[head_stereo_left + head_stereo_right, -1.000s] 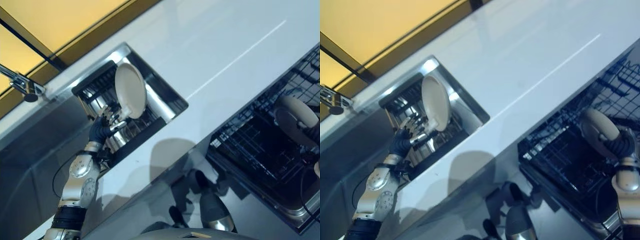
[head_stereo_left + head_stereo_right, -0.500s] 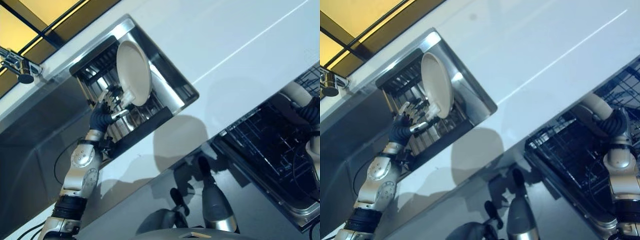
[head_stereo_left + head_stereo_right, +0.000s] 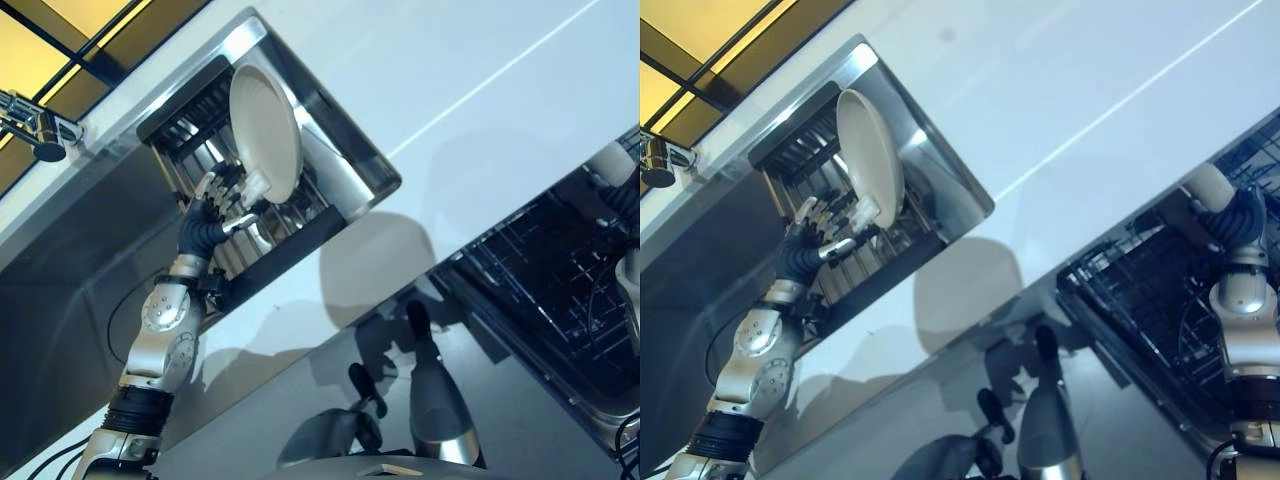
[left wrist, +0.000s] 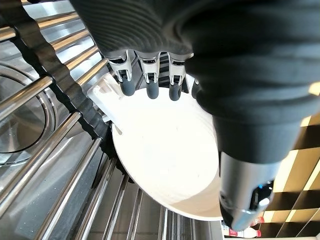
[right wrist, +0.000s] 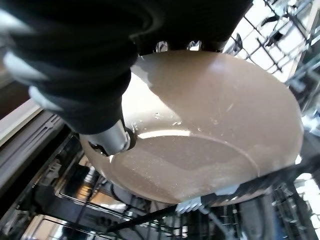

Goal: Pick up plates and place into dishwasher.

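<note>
A cream plate (image 3: 265, 130) stands on edge in the sink's metal rack (image 4: 50, 125). My left hand (image 3: 205, 225) is open at its lower rim, fingers and thumb spread beside the plate. At the right, my right hand (image 3: 1240, 215) is shut on a beige plate (image 3: 1208, 186) over the dark wire dishwasher rack (image 3: 540, 290). In the right wrist view the thumb (image 5: 112, 137) lies on that plate (image 5: 210, 145), with rack wires just beyond it.
The steel sink (image 3: 350, 190) is set in a white countertop (image 3: 480, 60). A faucet (image 3: 35, 125) stands at the far left. The dishwasher rack is pulled out below the counter's front edge.
The whole picture has shifted, so the camera moved. My left hand is still open at the cream plate in the sink rack. My right hand with its plate now shows higher, near the view's right edge.
</note>
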Motion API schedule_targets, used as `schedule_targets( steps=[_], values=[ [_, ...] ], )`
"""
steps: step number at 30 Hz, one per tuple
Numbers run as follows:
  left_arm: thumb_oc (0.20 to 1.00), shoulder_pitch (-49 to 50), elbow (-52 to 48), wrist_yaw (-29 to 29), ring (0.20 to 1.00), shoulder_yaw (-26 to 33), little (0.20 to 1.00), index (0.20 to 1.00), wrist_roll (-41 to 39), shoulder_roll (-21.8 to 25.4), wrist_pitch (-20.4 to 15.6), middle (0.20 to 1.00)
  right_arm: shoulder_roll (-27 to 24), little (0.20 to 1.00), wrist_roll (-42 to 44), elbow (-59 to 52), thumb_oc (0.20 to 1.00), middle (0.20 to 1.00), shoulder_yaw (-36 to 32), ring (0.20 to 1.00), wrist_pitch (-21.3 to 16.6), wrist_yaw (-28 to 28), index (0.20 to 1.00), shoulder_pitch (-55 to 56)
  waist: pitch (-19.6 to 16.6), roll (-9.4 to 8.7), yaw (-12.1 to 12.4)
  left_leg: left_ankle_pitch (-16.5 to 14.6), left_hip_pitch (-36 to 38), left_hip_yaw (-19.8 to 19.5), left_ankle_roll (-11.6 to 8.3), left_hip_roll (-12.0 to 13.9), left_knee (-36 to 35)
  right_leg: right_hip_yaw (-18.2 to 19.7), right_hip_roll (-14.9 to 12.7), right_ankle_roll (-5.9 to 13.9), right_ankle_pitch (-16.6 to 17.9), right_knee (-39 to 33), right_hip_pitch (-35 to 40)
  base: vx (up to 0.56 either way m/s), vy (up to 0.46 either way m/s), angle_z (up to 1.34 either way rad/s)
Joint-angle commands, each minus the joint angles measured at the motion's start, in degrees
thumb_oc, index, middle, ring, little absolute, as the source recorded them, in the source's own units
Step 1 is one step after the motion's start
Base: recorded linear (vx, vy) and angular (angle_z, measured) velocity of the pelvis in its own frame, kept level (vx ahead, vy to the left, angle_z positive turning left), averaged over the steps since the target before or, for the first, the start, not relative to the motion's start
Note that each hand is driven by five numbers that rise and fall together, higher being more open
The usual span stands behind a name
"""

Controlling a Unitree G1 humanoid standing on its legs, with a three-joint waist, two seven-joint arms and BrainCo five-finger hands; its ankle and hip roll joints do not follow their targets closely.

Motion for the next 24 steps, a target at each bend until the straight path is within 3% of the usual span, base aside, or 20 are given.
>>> schedule_targets(
  steps=[1,2,3,13,24],
  values=[
    [1.000,-0.6,-0.5,1.0,1.000,-0.4,1.000,1.000,-1.3,0.4,-3.8,1.000,4.5,0.501,0.4,9.9,0.501,0.501,9.2,0.501,3.9,2.3,0.501,7.5,0.6,-1.05,1.5,-1.5,-6.2,-1.9,0.90,-2.4,2.8,0.2,-3.9,4.26,-11.7,7.6,-2.0,0.00,0.000,0.00],
    [1.000,-0.6,-0.7,0.9,1.000,-0.4,1.000,1.000,-1.5,0.5,-3.5,1.000,4.7,0.859,0.3,10.1,0.859,0.859,9.1,0.859,3.8,2.2,0.859,7.8,0.4,-1.01,1.6,-1.5,-6.1,-1.9,0.91,-2.5,2.8,0.2,-3.9,4.26,-11.6,7.5,-1.9,0.00,0.000,0.00],
    [1.000,-0.6,-0.8,0.9,1.000,-0.4,1.000,1.000,-1.7,0.6,-3.3,1.000,4.9,1.000,0.3,10.1,1.000,1.000,9.0,1.000,3.8,2.1,1.000,8.1,0.2,-1.05,1.6,-1.6,-5.9,-1.9,0.92,-2.5,2.7,0.1,-3.9,4.28,-11.6,7.4,-1.6,0.01,0.011,0.04],
    [1.000,1.0,-0.9,-0.7,1.000,0.4,1.000,1.000,-2.3,0.3,-2.9,1.000,6.9,1.000,0.4,10.0,1.000,1.000,7.1,1.000,3.4,1.4,1.000,11.8,-2.3,-2.76,1.9,-1.3,-4.2,-1.4,1.16,-2.2,1.9,-0.8,-3.4,4.28,-10.4,6.2,0.5,-0.01,-0.004,0.04],
    [1.000,4.1,0.4,-3.3,1.000,2.2,1.000,1.000,-2.5,-0.7,-2.7,1.000,10.2,1.000,0.9,10.1,1.000,1.000,5.0,1.000,2.4,2.5,1.000,16.7,-6.8,-6.51,2.4,-1.9,-0.3,-2.0,1.13,-1.6,0.4,-1.6,-1.9,4.36,-10.0,3.5,5.3,0.03,0.001,0.06]
  ],
)
